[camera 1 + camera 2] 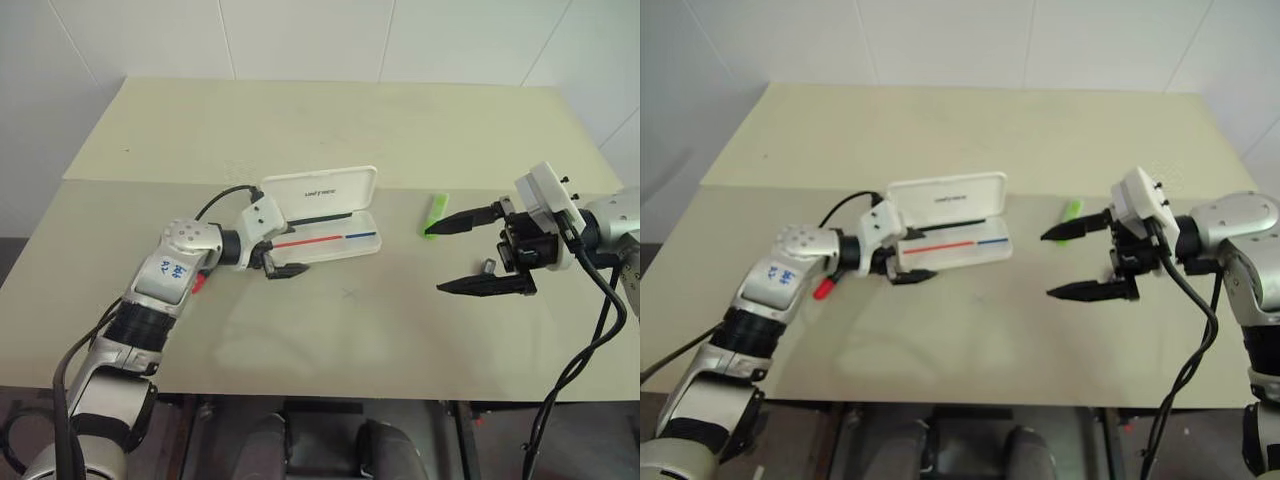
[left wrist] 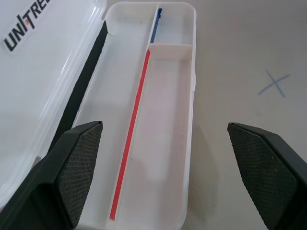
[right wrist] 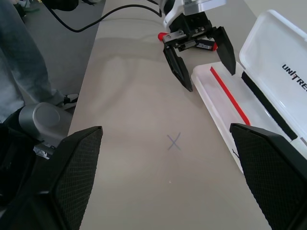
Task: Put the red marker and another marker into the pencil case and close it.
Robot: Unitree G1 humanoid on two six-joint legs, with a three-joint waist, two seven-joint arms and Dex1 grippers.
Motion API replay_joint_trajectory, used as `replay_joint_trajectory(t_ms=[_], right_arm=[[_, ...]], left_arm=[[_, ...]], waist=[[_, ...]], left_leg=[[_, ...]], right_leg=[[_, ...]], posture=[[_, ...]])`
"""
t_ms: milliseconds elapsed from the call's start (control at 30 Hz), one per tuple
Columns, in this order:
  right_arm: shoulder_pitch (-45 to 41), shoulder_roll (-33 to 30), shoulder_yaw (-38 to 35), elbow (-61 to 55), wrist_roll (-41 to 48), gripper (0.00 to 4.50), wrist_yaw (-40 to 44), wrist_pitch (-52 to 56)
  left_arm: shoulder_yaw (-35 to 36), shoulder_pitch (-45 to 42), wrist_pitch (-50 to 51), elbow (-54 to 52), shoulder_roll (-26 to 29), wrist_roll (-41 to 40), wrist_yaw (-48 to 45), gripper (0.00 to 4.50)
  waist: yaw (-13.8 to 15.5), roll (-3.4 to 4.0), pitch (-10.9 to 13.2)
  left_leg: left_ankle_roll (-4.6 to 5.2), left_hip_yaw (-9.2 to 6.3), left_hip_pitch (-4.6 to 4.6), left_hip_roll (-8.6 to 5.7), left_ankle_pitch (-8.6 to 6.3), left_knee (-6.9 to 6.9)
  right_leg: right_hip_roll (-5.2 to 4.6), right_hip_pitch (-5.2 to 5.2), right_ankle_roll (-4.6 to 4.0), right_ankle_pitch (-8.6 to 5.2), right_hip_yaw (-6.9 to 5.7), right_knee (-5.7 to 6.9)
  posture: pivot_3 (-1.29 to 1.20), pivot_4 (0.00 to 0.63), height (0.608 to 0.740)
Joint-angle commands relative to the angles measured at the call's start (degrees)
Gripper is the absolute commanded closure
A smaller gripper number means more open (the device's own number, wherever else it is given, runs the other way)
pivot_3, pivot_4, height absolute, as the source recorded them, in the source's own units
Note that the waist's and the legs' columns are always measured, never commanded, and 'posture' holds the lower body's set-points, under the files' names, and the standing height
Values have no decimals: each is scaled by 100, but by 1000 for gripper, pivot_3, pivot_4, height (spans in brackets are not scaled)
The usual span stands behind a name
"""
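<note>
On the pale tabletop [image 1: 300,330], the pencil case [image 1: 325,237] is lying open and empty; the green marker [image 1: 433,213] is lying to its right, the red marker [image 1: 823,290] at its left end. Both tools, left [image 1: 283,262] and right [image 1: 470,252], are hanging spread, gripping nothing.

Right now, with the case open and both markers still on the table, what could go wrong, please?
1. The open left gripper sits at the pencil case end; it could shove the case.
2. The red marker lies under the left arm, easily knocked away.
3. The right gripper may nudge the green marker.
</note>
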Motion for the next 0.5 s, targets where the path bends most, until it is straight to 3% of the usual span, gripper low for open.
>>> replay_joint_trajectory(t_ms=[33,233,500], right_arm=[[84,-144,-367,-336,149,0,-149,127],[328,-165,-570,-627,204,0,-348,301],[508,-217,-778,-810,257,0,-481,425]], left_arm=[[4,-279,-221,244,-101,-1,-275,36],[19,-483,-144,378,-249,-55,-653,36],[-216,-135,-133,138,-201,118,-954,36]], waist=[[-1,0,0],[-6,0,0],[-4,0,0]], left_leg=[[0,0,0,0,0,1],[2,-2,0,0,-1,5],[4,-5,1,0,-3,8]], right_leg=[[0,1,0,0,0,1],[0,4,1,0,-1,1],[0,7,2,1,-2,1]], posture=[[0,150,740],[0,150,740],[0,150,740]])
